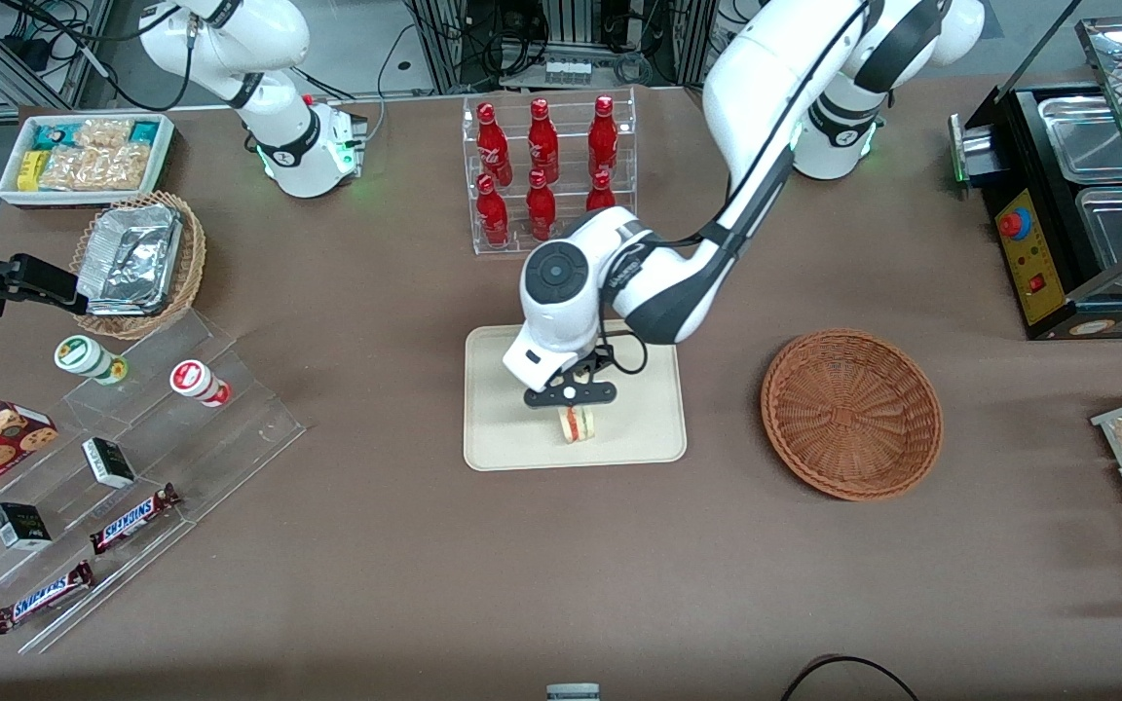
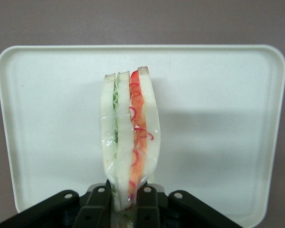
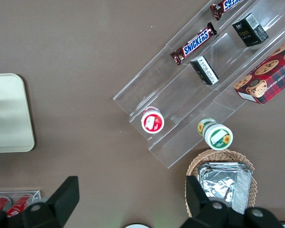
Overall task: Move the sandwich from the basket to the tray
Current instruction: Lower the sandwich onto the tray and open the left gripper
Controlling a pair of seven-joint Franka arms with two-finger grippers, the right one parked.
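Observation:
My left gripper hangs over the cream tray and is shut on the sandwich, a wrapped wedge of white bread with red, orange and green filling. In the left wrist view the sandwich stands on edge between the black fingers, its tip over the tray. I cannot tell whether it touches the tray. The reddish-brown wicker basket lies empty on the table, toward the working arm's end from the tray.
A clear rack of red bottles stands farther from the front camera than the tray. Clear stepped shelves with snack bars and cups and a tan basket of foil trays lie toward the parked arm's end. A black food warmer stands at the working arm's end.

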